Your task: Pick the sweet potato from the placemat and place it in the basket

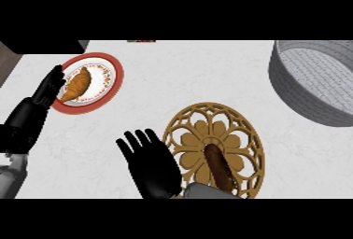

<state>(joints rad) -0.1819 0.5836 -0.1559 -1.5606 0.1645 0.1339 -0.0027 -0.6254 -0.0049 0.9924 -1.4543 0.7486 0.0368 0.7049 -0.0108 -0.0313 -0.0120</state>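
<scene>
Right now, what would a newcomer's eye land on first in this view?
Probably the open right hand spread beside the gold placemat, where the sweet potato lies. Next, the croissant on its red-rimmed plate at upper left, by the left hand, and the grey basket at upper right.

Kitchen counter seen steeply from above.
A white, faintly grey-veined marble counter top (pixel 186 79) fills nearly the whole view under even, soft light. A dark block (pixel 41 45) sits at the upper left corner, with a brown strip (pixel 7 65) along the left edge below it.
</scene>
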